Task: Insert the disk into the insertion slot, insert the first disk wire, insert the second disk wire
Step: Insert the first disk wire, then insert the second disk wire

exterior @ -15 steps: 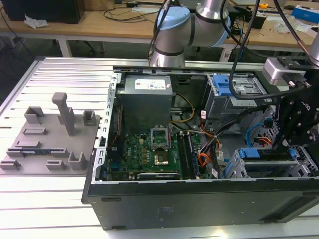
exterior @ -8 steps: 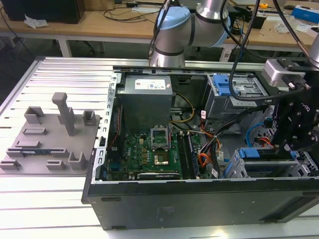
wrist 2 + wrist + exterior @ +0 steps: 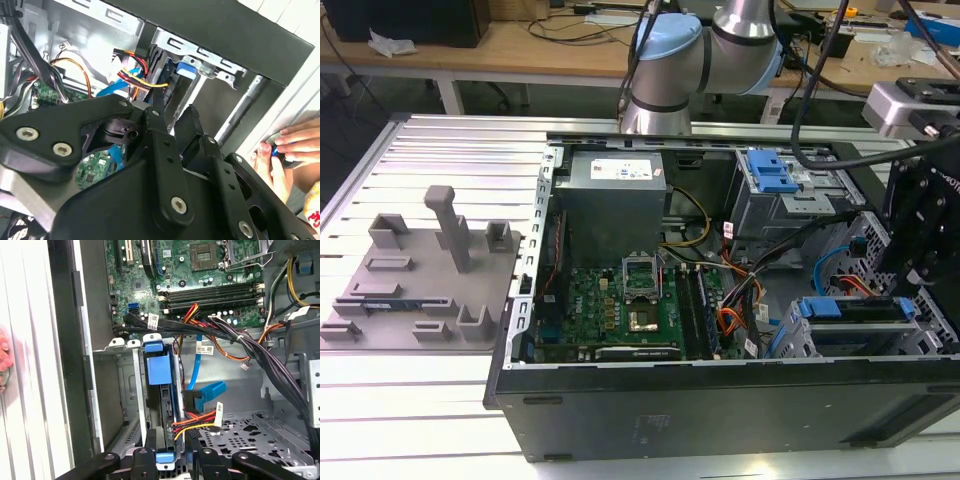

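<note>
**A:** We're over the open computer case (image 3: 720, 400). In the exterior view the disk (image 3: 855, 308) sits in the slot (image 3: 790, 338), in the near corner on the exterior view's right.

**B:** And the first wrist view gives it to us edge-on, with the disk's blue frame between the slot's grey metal walls. The gripper (image 3: 172, 455) is right at the disk's end. Its fingers are spread to either side of a small blue tab, pinching nothing that we can make out.

**A:** The second wrist view backs us up, because there's a clear gap between the two black fingers (image 3: 189, 122). It also adds a person's hand (image 3: 282, 152) outside the case wall, fingertips on a small blue-and-black object.

**B:** Now the wires, where we lean on the first wrist view. The blue cable (image 3: 198, 362) runs from the circuit board (image 3: 170, 275) to a dark plug near the disk's edge. The orange wire (image 3: 197, 418), bundled with red and yellow ones, ends in a black plug just beside it.

**A:** We can't tell whether either plug is in the disk.

**B:** The exterior view gives us the wider floor. The arm (image 3: 670, 60) reaches over the case from the far side. The slatted metal table (image 3: 420, 420) is underneath, and a grey tray (image 3: 420, 290) with pegs sits on the exterior view's left, right beside the case.
</note>
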You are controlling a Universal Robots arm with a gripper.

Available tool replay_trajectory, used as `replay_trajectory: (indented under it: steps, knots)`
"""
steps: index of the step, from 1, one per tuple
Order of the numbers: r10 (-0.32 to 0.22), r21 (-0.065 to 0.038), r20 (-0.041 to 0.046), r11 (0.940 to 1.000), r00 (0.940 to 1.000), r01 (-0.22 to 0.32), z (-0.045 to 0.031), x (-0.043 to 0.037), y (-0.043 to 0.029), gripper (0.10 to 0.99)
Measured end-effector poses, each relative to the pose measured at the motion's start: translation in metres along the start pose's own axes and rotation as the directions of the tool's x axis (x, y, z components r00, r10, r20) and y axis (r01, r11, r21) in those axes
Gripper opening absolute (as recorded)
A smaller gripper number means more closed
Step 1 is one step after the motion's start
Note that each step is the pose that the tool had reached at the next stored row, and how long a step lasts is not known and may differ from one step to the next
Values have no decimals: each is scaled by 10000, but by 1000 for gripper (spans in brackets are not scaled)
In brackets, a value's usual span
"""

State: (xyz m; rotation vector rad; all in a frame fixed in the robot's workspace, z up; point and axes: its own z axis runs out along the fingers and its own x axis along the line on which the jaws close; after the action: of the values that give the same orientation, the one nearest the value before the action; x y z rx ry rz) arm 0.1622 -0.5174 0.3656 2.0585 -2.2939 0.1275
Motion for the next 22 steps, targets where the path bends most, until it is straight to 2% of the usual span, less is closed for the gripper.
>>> replay_trajectory:
  steps: [18, 19, 20, 22]
  knots:
    - [0, 3, -12, 10000, 10000, 0, -7, -26, 4, 361]
    - [0, 4, -17, 10000, 10000, 0, -74, -24, 2, 361]
    - [-1, 15, -123, 10000, 9999, 2, -165, -77, 7, 361]
    - [-4, 32, -322, 10000, 9995, 5, -189, -117, 11, 361]
